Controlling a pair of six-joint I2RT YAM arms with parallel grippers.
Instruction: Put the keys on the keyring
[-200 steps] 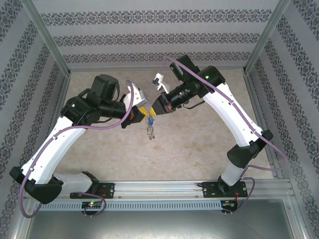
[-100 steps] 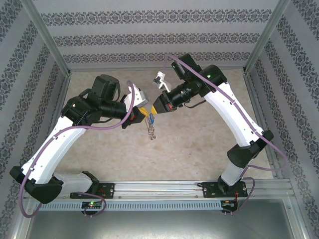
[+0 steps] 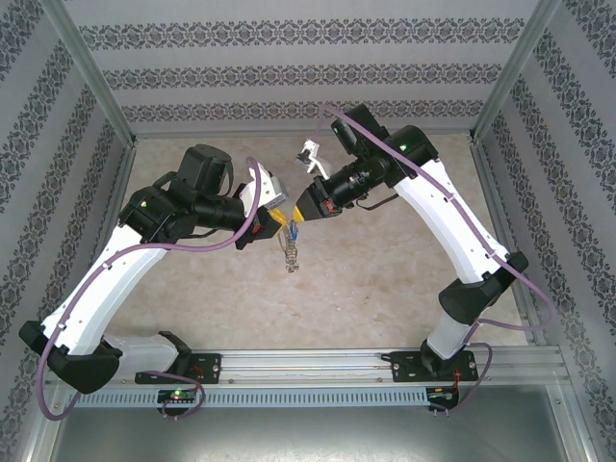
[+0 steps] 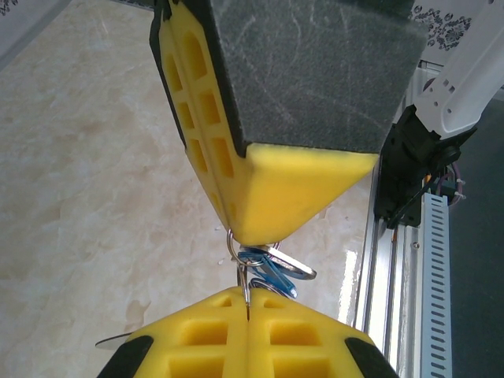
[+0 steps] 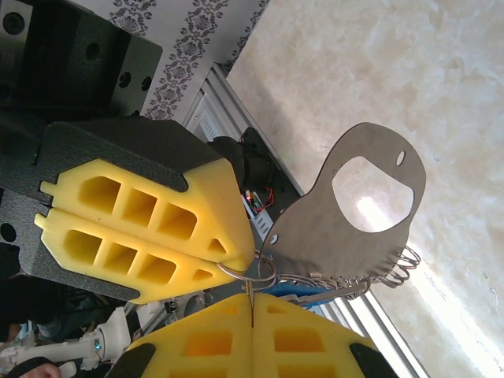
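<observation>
Both grippers meet tip to tip above the table's middle. My left gripper point(image 3: 280, 220) point(image 4: 248, 293) is shut on a thin wire loop of the keyring point(image 4: 231, 246). My right gripper point(image 3: 297, 216) point(image 5: 250, 298) is shut on the same keyring point(image 5: 236, 273) from the other side. The blue-headed key point(image 4: 272, 272) point(image 5: 323, 298) hangs between the tips, against the loop, its silver shaft point(image 4: 298, 268) sticking out. A flat grey metal plate point(image 5: 346, 228) with a large opening and a row of small wire rings point(image 5: 390, 276) dangles from the loop. The bundle point(image 3: 289, 253) hangs below the tips.
The beige marbled tabletop point(image 3: 385, 279) lies beneath. Patterned walls point(image 3: 308, 72) and metal frame posts enclose the back and sides. The aluminium rail point(image 3: 318, 364) with the arm bases runs along the near edge.
Almost nothing differs. The hanging bundle has swung very slightly left; both grippers stay shut in place.
</observation>
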